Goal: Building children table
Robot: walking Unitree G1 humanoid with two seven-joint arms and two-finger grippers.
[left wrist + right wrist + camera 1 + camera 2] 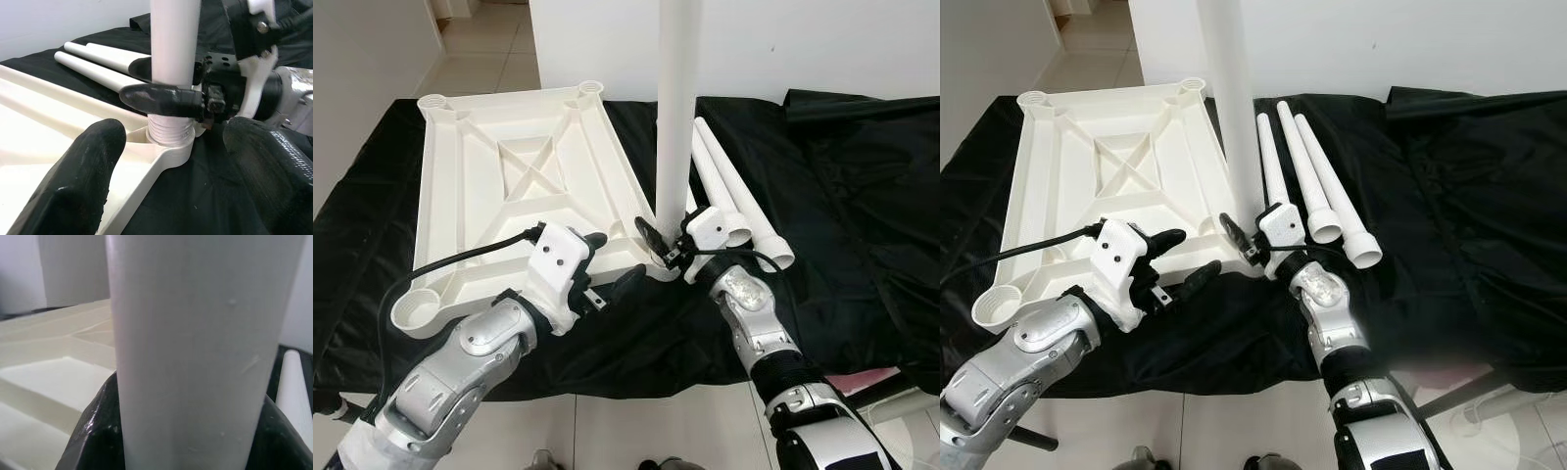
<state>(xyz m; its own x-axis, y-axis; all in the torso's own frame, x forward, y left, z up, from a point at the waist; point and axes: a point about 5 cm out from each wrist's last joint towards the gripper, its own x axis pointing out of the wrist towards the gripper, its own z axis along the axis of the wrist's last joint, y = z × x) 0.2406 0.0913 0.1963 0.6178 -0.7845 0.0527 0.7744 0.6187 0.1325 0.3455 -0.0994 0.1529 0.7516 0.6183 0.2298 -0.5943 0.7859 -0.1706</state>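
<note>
Right tool (668, 247) clenched round upright table leg (677, 108) in tabletop (524, 181) socket; left tool (612, 264) released nearby

We note a black cloth (822, 186) covering the support. On it lie the inverted tabletop (519, 186) and three loose legs (1317, 181), side by side.

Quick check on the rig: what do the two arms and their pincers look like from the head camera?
Both arms are silver metal with rounded segments. The left pincer has a white blocky mount, two long black fingers and a black cable looping back from it. The right pincer has a smaller white mount, black fingers, a thin black cable and a ribbed black section lower on its arm.
</note>
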